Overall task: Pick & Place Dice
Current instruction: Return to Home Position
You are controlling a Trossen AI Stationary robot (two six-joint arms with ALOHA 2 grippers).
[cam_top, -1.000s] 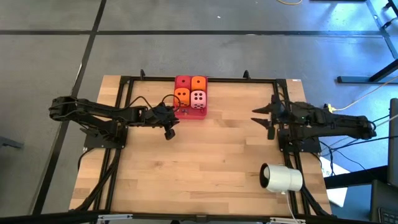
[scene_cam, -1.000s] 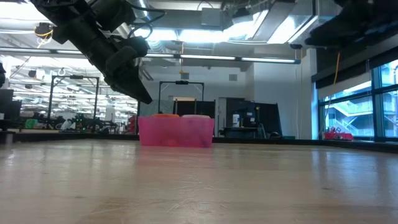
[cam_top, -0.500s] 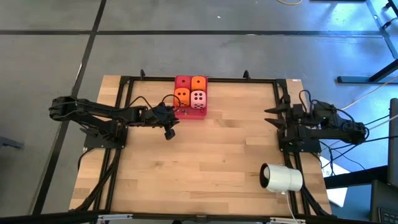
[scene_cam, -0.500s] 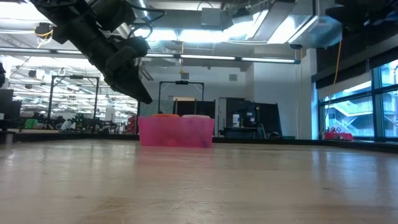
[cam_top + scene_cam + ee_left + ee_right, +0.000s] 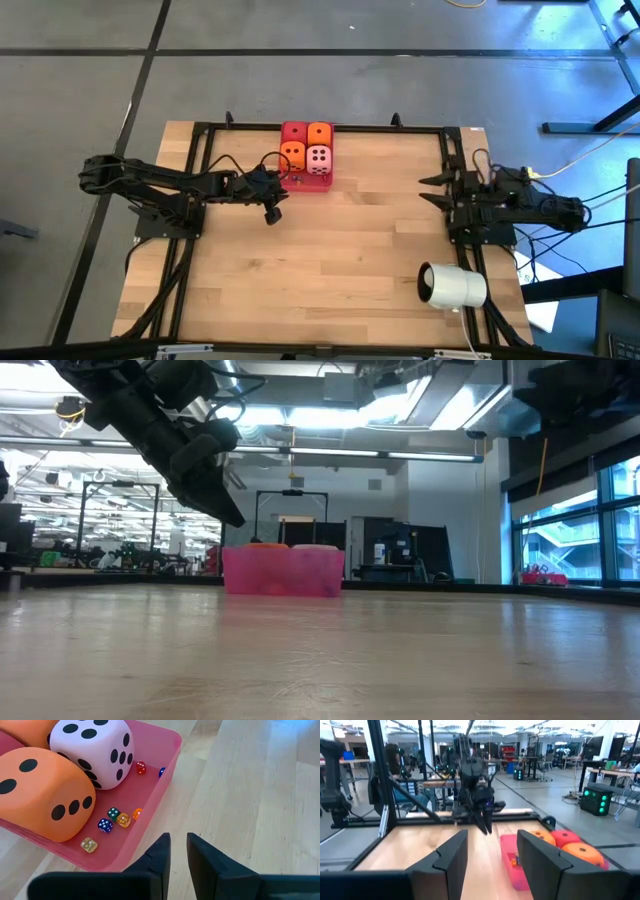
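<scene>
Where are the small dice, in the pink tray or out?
In: small dice lie on the tray's floor beside the big foam dice.

Table point(image 5: 250, 795) is showing pale wood, smooth satin finish. Tray point(image 5: 150, 795) just ahead of left gripper point(image 5: 178, 845) is looking like glossy translucent pink plastic. Big dice point(image 5: 45, 795) are reading matt, foam-like; small dice point(image 5: 105, 825) are glinting like clear plastic. Fingers point(image 5: 157, 860) are looking matt black.

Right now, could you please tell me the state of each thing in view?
left gripper: narrowly open, empty, above the table beside the tray
right gripper: open, empty, at the table's right edge
large dice: all four in the tray, two by two
small dice: loose on the tray floor
tray: flat at the table's far edge
white cylinder: on its side at the table's right edge
</scene>
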